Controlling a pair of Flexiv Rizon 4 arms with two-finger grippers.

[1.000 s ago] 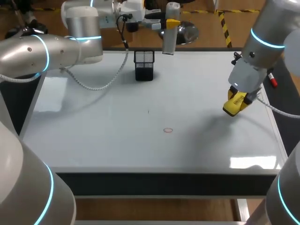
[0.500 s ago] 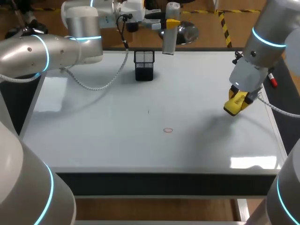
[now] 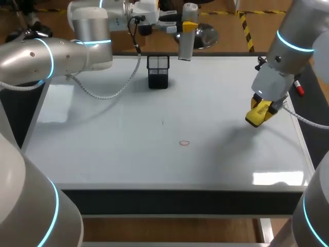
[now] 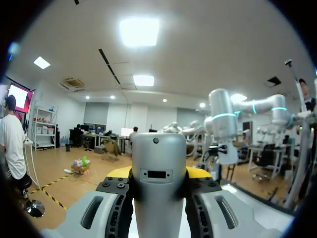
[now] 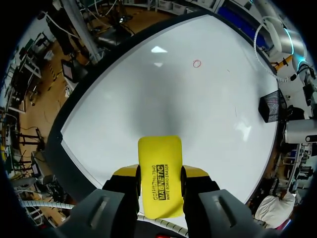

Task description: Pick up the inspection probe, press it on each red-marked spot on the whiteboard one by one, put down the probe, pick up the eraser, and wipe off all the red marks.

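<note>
The eraser [image 5: 159,163] sits clamped in the right hand [image 5: 160,176]; left hand [image 4: 158,174] grasps, apparently, the probe [image 4: 158,151].

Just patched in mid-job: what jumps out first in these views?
The yellow eraser clamped in the right hand, hanging above the right side of the whiteboard, catches the eye first. Next, one small red ring near the board's middle, and the left hand holding the grey probe upright at the far edge, near the black mesh holder.
</note>
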